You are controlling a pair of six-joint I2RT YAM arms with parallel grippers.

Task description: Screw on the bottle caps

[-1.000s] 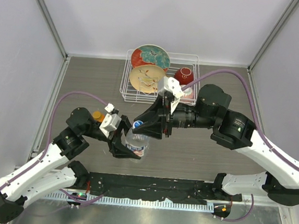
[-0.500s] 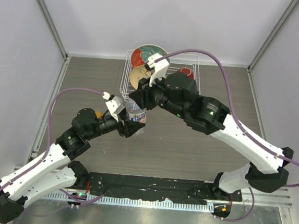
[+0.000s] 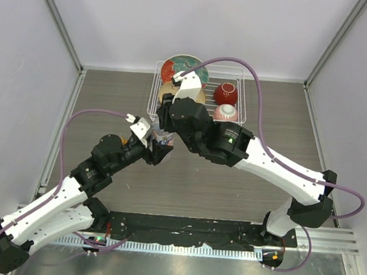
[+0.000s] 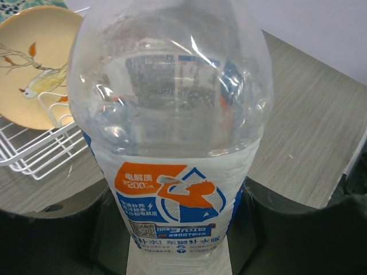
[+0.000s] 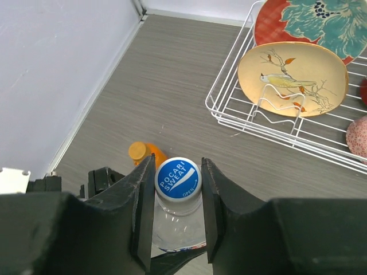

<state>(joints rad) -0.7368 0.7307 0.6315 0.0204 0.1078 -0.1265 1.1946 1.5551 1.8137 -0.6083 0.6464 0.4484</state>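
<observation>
Left tool [image 4: 178,240] holds water bottle [image 4: 172,114], right tool [image 5: 178,169] its cap [image 5: 178,178]; orange bottle [image 5: 146,154] near.

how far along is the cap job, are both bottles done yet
Looks done: the orange bottle already wears its orange cap, though tightness cannot be judged. In hand: the left gripper holds the clear bottle while the right gripper pinches its blue-topped cap, seated on the neck. Left: probably finish twisting that cap, then release.
</observation>
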